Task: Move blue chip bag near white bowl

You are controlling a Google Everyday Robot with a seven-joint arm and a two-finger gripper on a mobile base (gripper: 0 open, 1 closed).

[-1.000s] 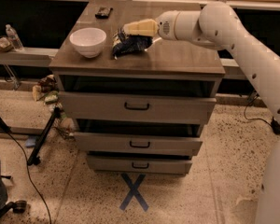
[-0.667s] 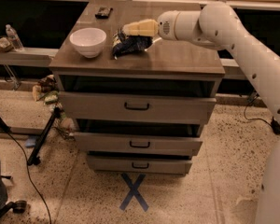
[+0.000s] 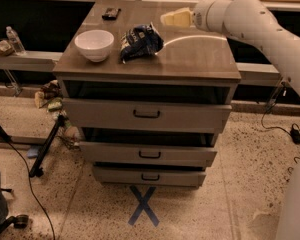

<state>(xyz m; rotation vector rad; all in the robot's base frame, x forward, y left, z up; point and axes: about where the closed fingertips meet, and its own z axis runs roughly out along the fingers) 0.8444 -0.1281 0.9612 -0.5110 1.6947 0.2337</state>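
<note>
The gripper (image 3: 174,18) hangs near the grey cabinet top's (image 3: 200,59) back edge; how wide it stands cannot be told. The crumpled dark blue foil chip bag (image 3: 141,40) lies mid-top, just beside the round glossy white bowl (image 3: 94,44) at the left edge.

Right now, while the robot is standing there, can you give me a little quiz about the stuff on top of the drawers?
1. True or false: the blue chip bag is inside the white bowl.
2. Where is the gripper? A) inside a drawer. B) over the cabinet top, behind the bag and to its right in the camera view, not touching it. C) down at the floor.
3. Fill the gap: the blue tape mark on the floor in front of the drawers is shaped like the letter ___.

Key: 1 false, the bag lies on the cabinet top beside the bowl. 2 B. 3 X.
</note>
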